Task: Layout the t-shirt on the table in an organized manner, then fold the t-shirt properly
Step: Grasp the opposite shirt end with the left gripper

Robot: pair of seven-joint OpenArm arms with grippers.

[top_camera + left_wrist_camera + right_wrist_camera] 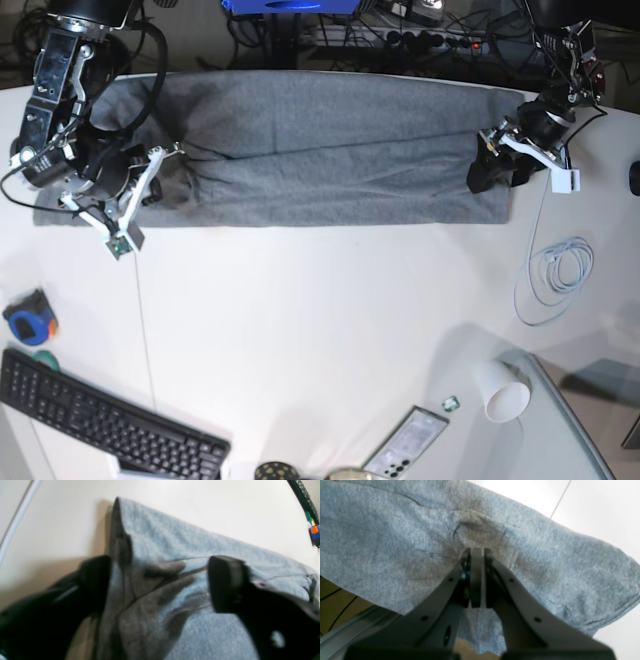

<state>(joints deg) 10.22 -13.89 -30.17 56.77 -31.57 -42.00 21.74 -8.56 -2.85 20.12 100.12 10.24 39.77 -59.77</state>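
Observation:
The grey t-shirt (320, 150) lies as a long folded band across the far side of the white table (320, 320). My left gripper (490, 165) is at the band's right end. In the left wrist view it (160, 582) stands open, its two dark fingers (225, 585) on either side of a creased edge of the t-shirt (190, 545). My right gripper (160, 170) is at the left end. In the right wrist view it (477, 552) is shut, and the cloth (395, 535) puckers around its tips.
A black keyboard (100, 430) and a blue-orange object (30, 322) sit at the front left. A coiled white cable (555, 275) lies at the right. A paper cup (505, 395), a phone (405, 445) and a grey glass panel (565, 420) are at the front right.

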